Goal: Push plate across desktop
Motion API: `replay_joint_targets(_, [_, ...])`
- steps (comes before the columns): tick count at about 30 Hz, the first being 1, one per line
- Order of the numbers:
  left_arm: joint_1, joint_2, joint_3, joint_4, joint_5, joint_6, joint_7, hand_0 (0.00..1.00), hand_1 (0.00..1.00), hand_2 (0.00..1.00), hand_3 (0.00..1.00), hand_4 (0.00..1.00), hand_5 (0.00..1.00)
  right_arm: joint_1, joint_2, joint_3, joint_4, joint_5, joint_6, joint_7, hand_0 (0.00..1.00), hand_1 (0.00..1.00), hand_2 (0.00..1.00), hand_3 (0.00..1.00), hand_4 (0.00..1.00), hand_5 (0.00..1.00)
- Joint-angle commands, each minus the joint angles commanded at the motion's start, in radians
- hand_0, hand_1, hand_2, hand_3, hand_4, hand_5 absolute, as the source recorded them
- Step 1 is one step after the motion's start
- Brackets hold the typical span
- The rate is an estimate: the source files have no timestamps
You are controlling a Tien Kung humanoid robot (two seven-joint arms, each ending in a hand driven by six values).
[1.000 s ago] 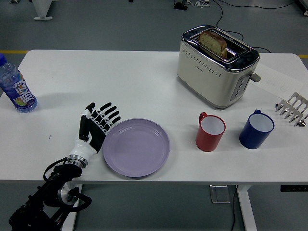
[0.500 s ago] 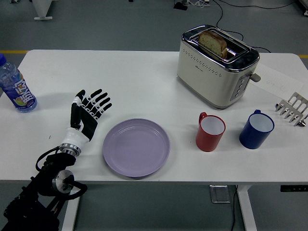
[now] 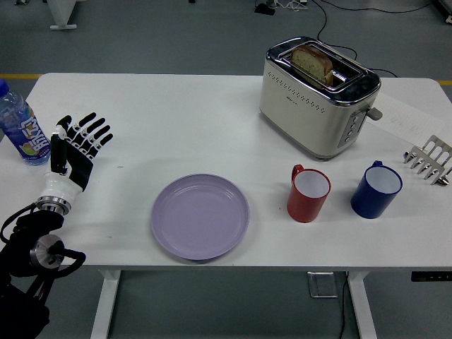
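A round lilac plate (image 3: 200, 215) lies flat on the white table (image 3: 176, 120), near its front edge and a little left of centre. My left hand (image 3: 76, 148) hovers well to the left of the plate, apart from it, fingers spread and holding nothing. It is close to the water bottle. The right arm does not show.
A water bottle (image 3: 21, 127) stands at the far left. A red mug (image 3: 308, 193) and a blue mug (image 3: 376, 189) stand right of the plate. Behind them is a toaster (image 3: 318, 95) with bread in it. A metal rack (image 3: 428, 160) sits at the right edge.
My left hand has pulled away leftwards from the plate's left rim toward the bottle. The plate has stayed where it was.
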State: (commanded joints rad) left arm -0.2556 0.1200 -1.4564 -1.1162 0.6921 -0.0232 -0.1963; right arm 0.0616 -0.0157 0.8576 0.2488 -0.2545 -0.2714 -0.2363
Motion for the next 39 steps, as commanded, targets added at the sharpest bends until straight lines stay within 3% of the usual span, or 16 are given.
replay_joint_targets(9, [0.067,0.103,-0.109,-0.006,-0.001,-0.003,0.026,0.758,0.744,0.702,0.674,0.548,0.998,-0.012,0.003,-0.003,-0.001,0.010,-0.001,0.003,0.599,0.538,0.625,0.622,0.364,0.566])
replay_joint_targets(18, [0.103,0.161,-0.191,-0.007,0.016,-0.021,0.097,0.758,0.750,0.705,0.680,0.551,0.998,-0.018,0.005,-0.001,0.000,0.011,0.000,0.002,0.599,0.537,0.625,0.622,0.365,0.569])
replay_joint_targets(27, [0.108,0.176,-0.233,0.000,0.020,-0.011,0.137,0.761,0.753,0.708,0.685,0.552,0.998,-0.017,0.004,-0.007,-0.001,0.022,0.001,0.006,0.599,0.537,0.625,0.621,0.364,0.567])
replay_joint_targets(35, [0.105,0.168,-0.240,0.000,0.013,0.060,0.134,0.767,0.766,0.726,0.690,0.551,0.998,-0.013,0.001,-0.012,-0.002,0.031,0.000,0.010,0.599,0.536,0.623,0.622,0.364,0.564])
replay_joint_targets(39, [0.105,0.167,-0.247,-0.001,0.012,0.070,0.134,0.769,0.766,0.728,0.693,0.551,0.998,-0.011,0.000,-0.013,-0.003,0.034,-0.001,0.012,0.599,0.537,0.623,0.622,0.365,0.564])
